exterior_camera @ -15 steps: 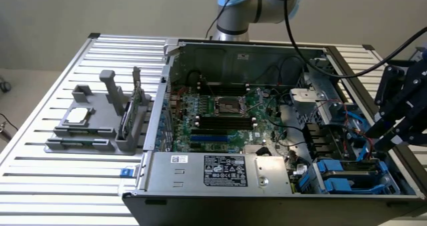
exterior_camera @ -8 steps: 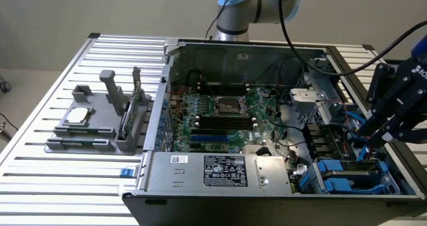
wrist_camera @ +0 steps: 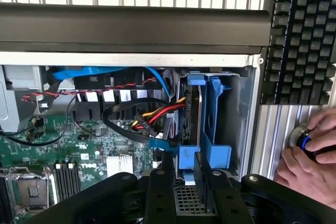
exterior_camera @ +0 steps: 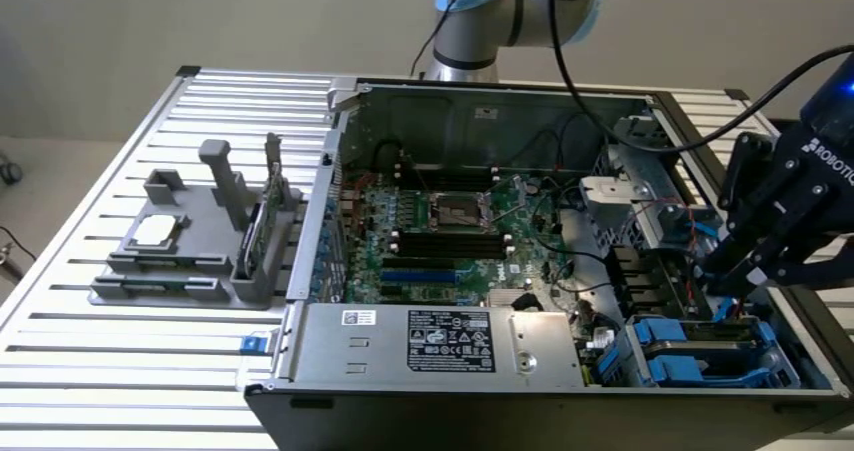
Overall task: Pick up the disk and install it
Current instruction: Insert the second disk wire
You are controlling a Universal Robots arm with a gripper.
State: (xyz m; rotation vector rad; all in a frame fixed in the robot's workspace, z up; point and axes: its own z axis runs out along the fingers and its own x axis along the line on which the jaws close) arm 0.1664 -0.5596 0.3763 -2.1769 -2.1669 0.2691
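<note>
Open computer case (exterior_camera: 561, 101) sits on a slatted metal table (exterior_camera: 80, 371); the green main board (exterior_camera: 454, 231) lies flat inside, and the grey labelled power-supply box (exterior_camera: 441, 346) is at the lower centre of the exterior view.

The gripper (exterior_camera: 747, 276) is at the right edge of the exterior view, lowered into the case's drive-bay corner above the blue drive cages (exterior_camera: 701, 356).

In the wrist view the gripper (wrist_camera: 184, 182) fills the lower centre of the frame. The two black fingers (wrist_camera: 160, 192) stand partly apart, with a dark metal slab edged in blue plastic between them, standing on edge. This appears to be the disk (wrist_camera: 190, 124), set in the blue cage (wrist_camera: 218, 124) at centre right. Whether the fingers actually press on it or only flank it, I cannot tell.

Red, yellow and black cables (wrist_camera: 152, 119) run just beside the disk.

A grey holder (exterior_camera: 200, 241) with a small square chip is at the left of the exterior view, right beside the case.

A person's hand (wrist_camera: 310, 156) rests on a round knob at the lower right of the wrist view, beside a black keyboard (wrist_camera: 304, 35).
</note>
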